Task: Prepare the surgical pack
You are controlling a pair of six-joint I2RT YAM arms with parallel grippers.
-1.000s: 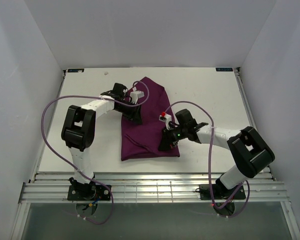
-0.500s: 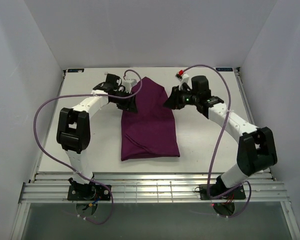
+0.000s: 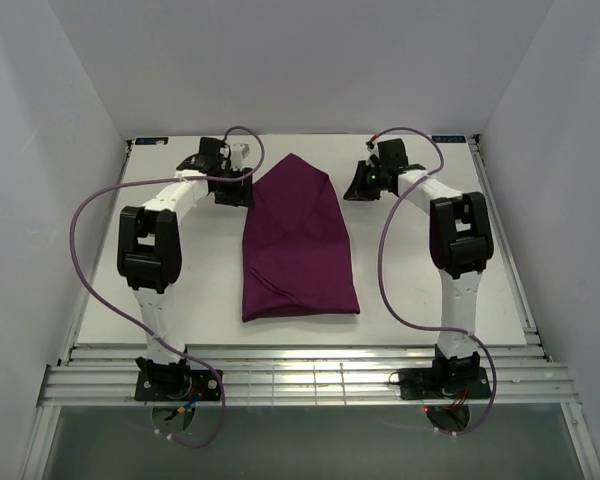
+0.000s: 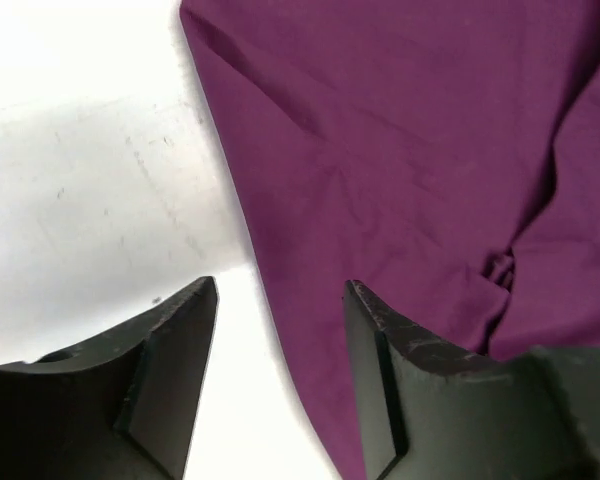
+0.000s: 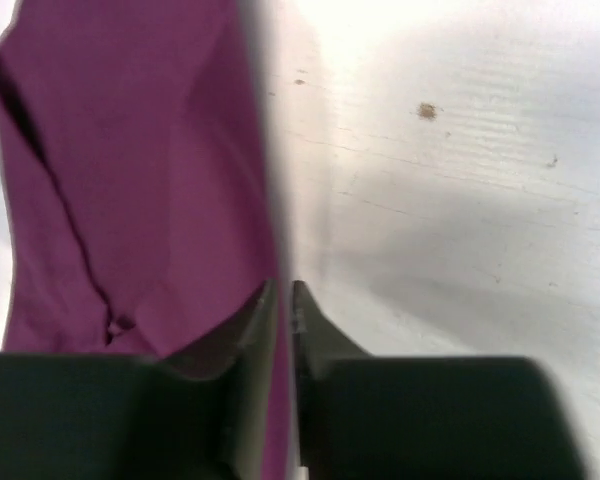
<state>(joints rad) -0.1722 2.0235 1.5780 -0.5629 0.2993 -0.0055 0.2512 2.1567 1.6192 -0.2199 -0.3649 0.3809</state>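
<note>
The surgical pack [image 3: 298, 240] is a deep-purple cloth bundle lying flat mid-table, narrowing to a point at the far end. No tray, instruments or gauze show. My left gripper [image 3: 235, 190] is at the bundle's far left edge. In the left wrist view it [image 4: 280, 290] is open, and the cloth [image 4: 400, 150] edge runs between its fingers below them. My right gripper [image 3: 360, 186] is just off the bundle's far right edge. In the right wrist view it [image 5: 283, 285] is shut, with the cloth [image 5: 130, 150] edge beneath it.
The white table [image 3: 430, 280] is walled on three sides. A slatted metal rail [image 3: 300, 380] runs along the near edge. Purple cables [image 3: 80, 230] loop out from both arms. A small brown speck [image 5: 427, 111] marks the table.
Both arms have reached toward the far end of the bundle. The right gripper went from the bundle's near right side to its far right. The cloth's far end now lies flat in a point.
</note>
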